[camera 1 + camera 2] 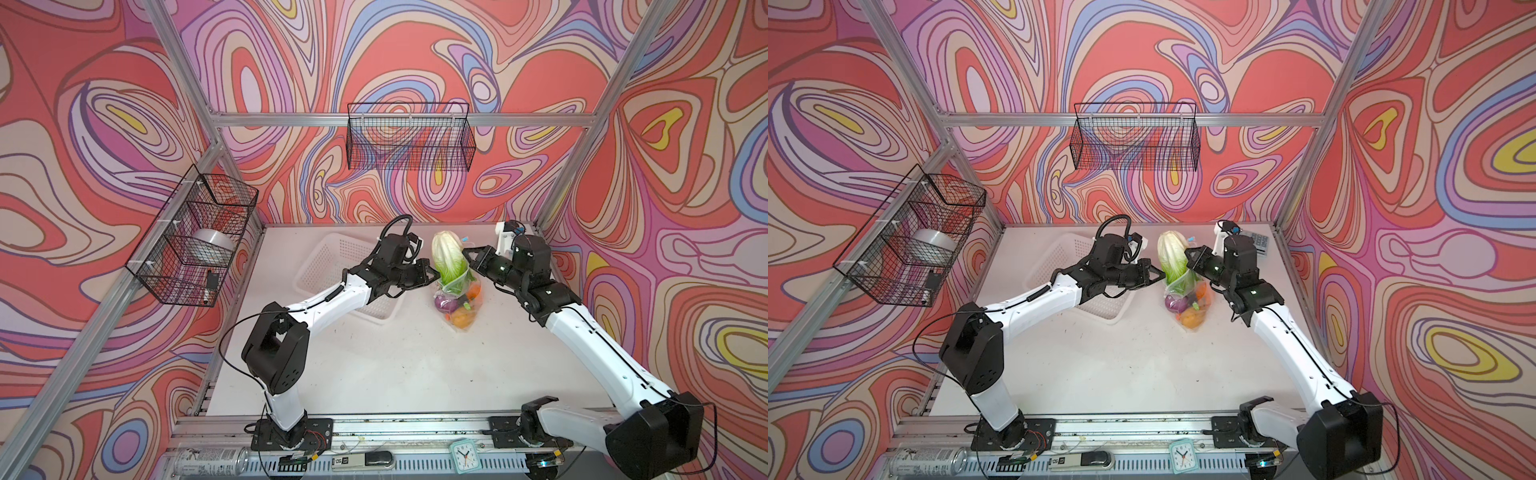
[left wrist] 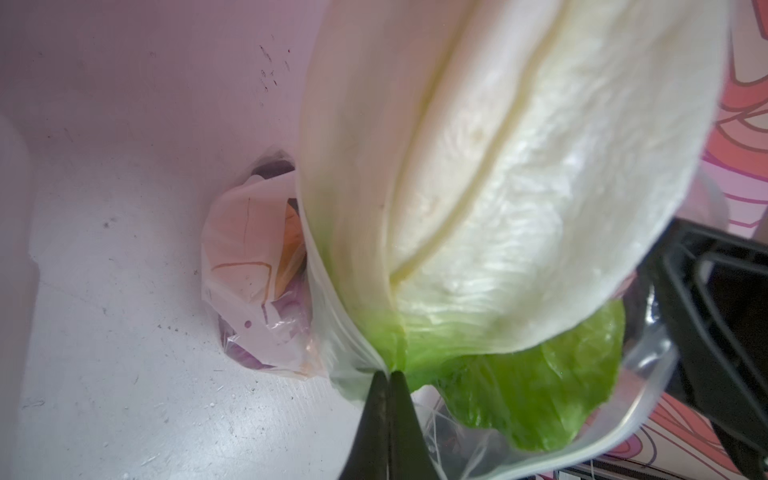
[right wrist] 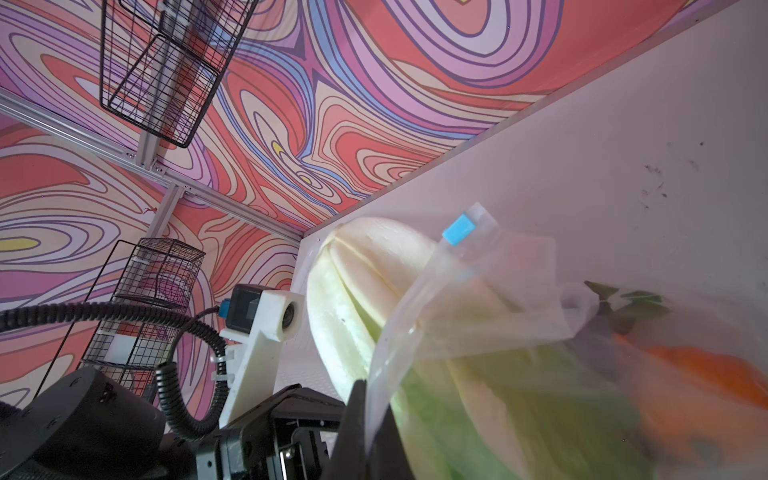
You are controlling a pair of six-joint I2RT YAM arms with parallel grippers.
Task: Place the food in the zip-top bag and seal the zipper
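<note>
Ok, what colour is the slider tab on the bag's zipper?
Light blue slider tab, clearest in the right wrist view.

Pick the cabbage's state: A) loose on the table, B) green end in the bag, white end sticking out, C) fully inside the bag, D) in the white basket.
B: the cabbage has its green end inside the clear bag, white end out past the mouth.

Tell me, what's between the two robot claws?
The napa cabbage, poking out of the zip-top bag, stands between left gripper and right gripper in both top views.
</note>
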